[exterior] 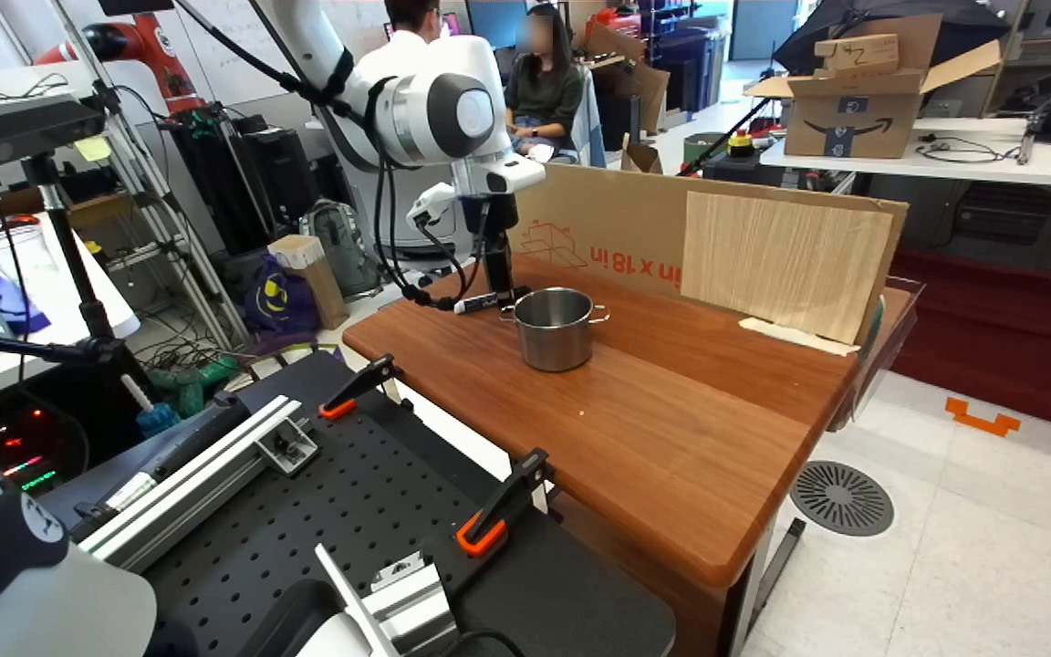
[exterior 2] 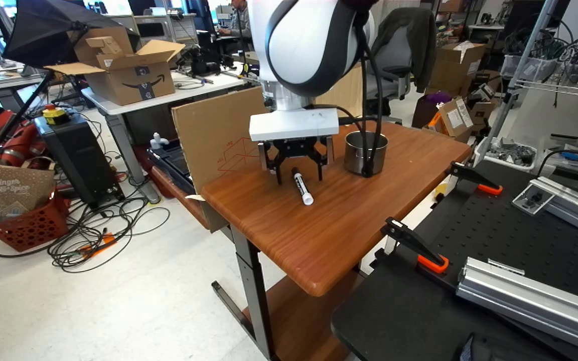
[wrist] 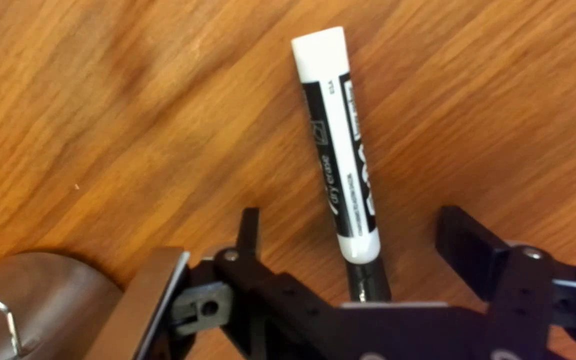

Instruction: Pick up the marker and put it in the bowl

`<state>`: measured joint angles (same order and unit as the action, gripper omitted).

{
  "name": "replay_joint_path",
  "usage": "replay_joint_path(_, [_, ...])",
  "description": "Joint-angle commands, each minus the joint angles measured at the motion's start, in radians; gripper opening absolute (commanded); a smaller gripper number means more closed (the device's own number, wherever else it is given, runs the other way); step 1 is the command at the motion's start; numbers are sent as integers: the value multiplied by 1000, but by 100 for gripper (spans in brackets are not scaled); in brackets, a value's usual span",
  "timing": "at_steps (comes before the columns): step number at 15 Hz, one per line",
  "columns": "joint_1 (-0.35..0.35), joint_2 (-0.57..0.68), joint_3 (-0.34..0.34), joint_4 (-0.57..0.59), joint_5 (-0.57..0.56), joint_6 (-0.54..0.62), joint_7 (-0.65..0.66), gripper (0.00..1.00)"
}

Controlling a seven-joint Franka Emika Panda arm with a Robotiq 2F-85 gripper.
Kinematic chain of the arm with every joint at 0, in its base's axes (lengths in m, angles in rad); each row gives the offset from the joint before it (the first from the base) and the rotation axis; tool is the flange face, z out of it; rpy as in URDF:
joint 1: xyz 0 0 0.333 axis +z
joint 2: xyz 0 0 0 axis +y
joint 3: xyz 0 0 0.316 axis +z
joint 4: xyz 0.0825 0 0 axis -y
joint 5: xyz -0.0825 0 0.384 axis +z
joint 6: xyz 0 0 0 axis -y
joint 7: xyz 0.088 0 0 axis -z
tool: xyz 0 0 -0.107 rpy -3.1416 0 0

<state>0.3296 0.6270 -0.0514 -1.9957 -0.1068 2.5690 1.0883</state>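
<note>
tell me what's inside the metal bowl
In both exterior views, only some inner wall of the bowl shows. The bottom is hidden by its near side, so whether anything lies low inside cannot be told.

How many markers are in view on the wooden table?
1. The marker lies on the wooden table, between the sides of the open gripper in the wrist view. The bowl hides its own bottom, so another could be inside unseen.
</note>
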Motion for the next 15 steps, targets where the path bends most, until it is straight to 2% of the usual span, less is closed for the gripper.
replay_joint_path(1, [30, 35, -26, 50, -13, -32, 18, 58])
replay_joint_path(7, [20, 31, -24, 72, -10, -69, 12, 13])
replay_joint_path(9, [18, 23, -21, 70, -8, -75, 9, 2])
replay_joint_path(10, [18, 14, -20, 64, -9, -72, 7, 6])
replay_joint_path(15, [17, -77, -12, 6, -12, -57, -7, 6])
